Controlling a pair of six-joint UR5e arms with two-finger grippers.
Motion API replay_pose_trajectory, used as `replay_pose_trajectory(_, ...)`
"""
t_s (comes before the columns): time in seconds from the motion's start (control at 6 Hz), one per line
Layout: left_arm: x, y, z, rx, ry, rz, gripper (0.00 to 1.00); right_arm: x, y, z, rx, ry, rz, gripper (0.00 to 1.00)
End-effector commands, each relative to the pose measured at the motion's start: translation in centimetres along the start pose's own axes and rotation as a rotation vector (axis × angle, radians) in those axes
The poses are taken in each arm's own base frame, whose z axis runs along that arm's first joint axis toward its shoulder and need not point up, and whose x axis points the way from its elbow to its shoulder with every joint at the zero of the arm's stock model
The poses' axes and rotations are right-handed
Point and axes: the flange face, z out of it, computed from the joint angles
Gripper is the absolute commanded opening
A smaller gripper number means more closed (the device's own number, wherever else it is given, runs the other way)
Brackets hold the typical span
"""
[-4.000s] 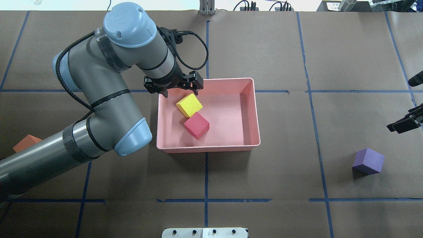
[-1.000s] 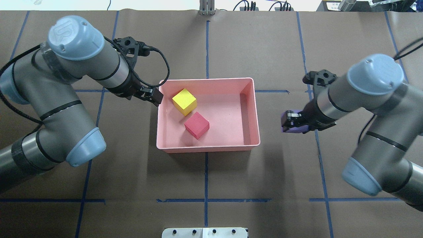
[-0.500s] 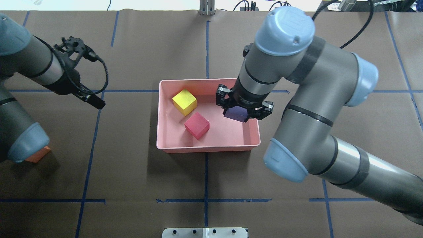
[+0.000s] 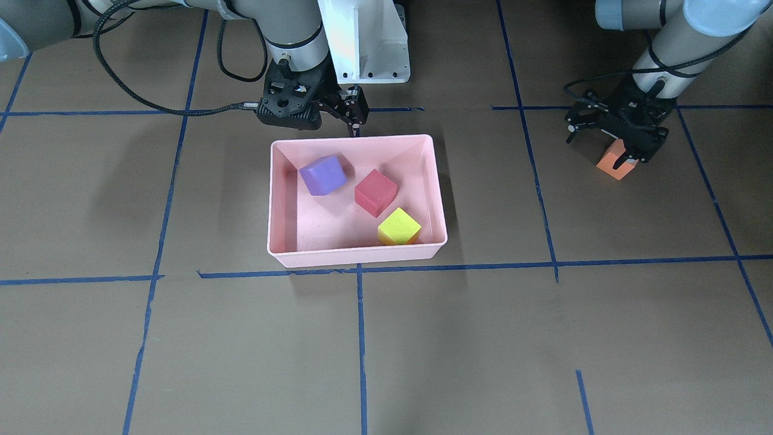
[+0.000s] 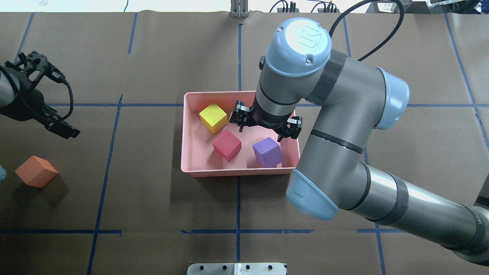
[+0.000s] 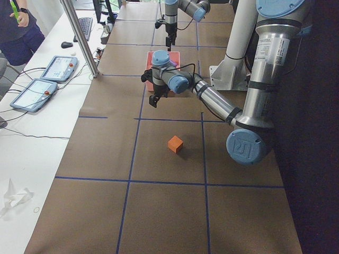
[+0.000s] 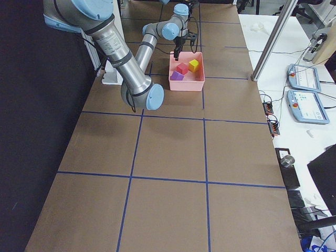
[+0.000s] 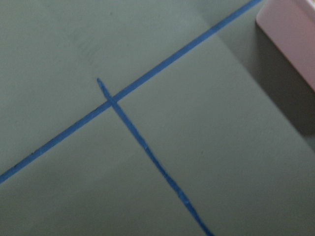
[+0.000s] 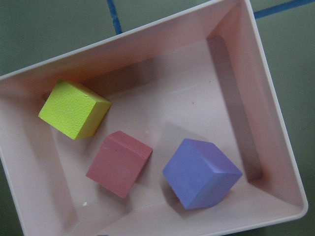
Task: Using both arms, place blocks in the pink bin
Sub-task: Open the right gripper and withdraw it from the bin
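Overhead exterior: pink bin (image 5: 240,172) holding three blocks.
Right gripper (image 5: 261,134), spread and empty, hovers by the purple block (image 5: 267,152) it pinched half a second earlier; red block (image 5: 227,144) and yellow block (image 5: 213,117) lie toward 10 o'clock. The right arm (image 5: 344,126) hides the bin's 1 o'clock rim. Left gripper (image 4: 603,150), spread, hangs near the orange block (image 5: 36,176).

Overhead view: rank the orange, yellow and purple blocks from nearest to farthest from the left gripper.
1. orange block: on the bare table at the view's left, close to the left gripper and outside the pink bin.
2. yellow block: inside the bin, at its left end.
3. purple block: inside the bin, at its right end.
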Motion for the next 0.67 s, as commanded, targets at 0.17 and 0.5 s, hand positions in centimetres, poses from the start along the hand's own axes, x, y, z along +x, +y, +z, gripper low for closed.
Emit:
replay_pose_trajectory(0.17, -4.5, 7.6, 1.7, -0.060, -0.025, 0.122, 1.00, 10.6, -4.3, -2.6, 0.004, 0.021, -0.264, 1.00)
replay_pose_trajectory(0.5, -6.0, 10.1, 2.0, -0.091, -0.030, 0.125, 1.00, 20.8, -10.1, -6.3, -0.024, 0.007, -0.368, 1.00)
